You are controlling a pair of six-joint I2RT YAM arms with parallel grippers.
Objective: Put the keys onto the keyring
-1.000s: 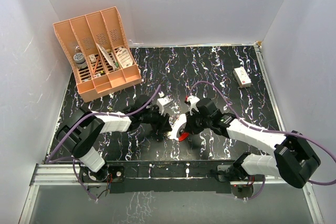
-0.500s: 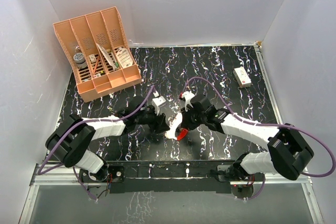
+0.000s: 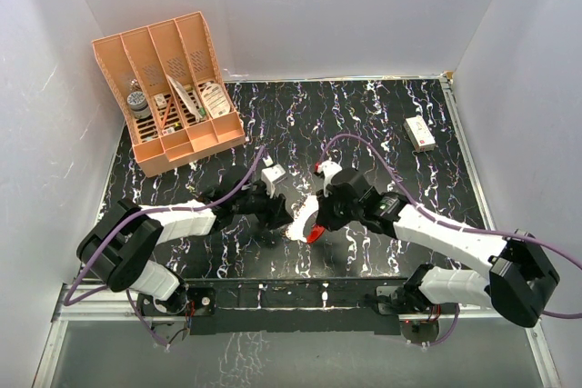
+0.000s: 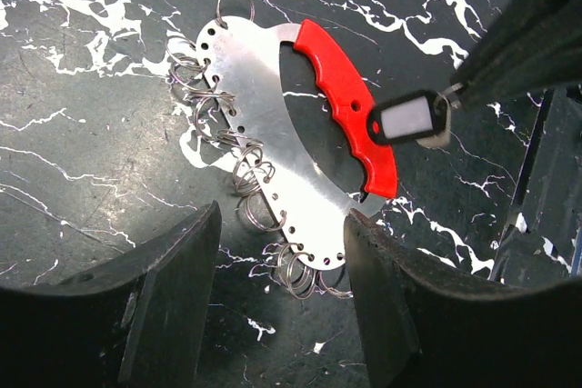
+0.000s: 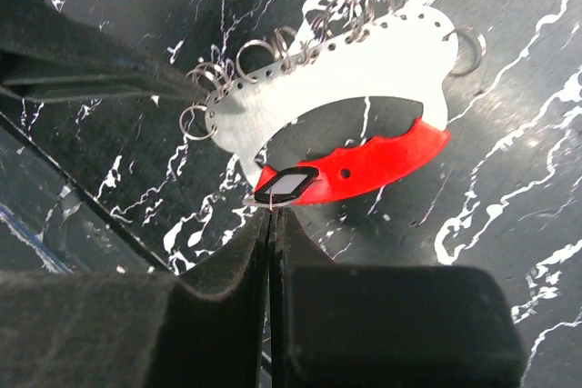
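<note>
Keyring: the keyring (image 3: 298, 221), a flat pale metal oval with a thick red plastic crescent along one side and a row of small wire rings (image 4: 244, 174) along the other, lies flat on the black, white-veined table (image 3: 364, 124), mid-table toward 6 o'clock.
Keys: the keys (image 4: 409, 118), a tiny dark tag with a pale middle, sit over the red crescent, at the oval's 3 o'clock in the left wrist view. Whether the tag touches the crescent cannot be told.
Right gripper: the right gripper (image 5: 270, 215) is pinched together on the keys' thin end, and the tag juts past its tips.
Left gripper: the left gripper (image 4: 282, 224) has its jaws apart, straddling the keyring's ringed end. Contact cannot be told.
Wrist views only: the wire rings and the tag's pale window.
Top view only: an orange slotted plastic rack (image 3: 173, 88) at 10 o'clock, and a small white rectangular box (image 3: 419, 133) with a red mark at 2 o'clock.
Edges: white walls (image 3: 518, 43) on three sides, and a metal rail (image 3: 100, 302) at 6 o'clock.
Room: bare table at 12 o'clock from the grippers, between rack and box.
</note>
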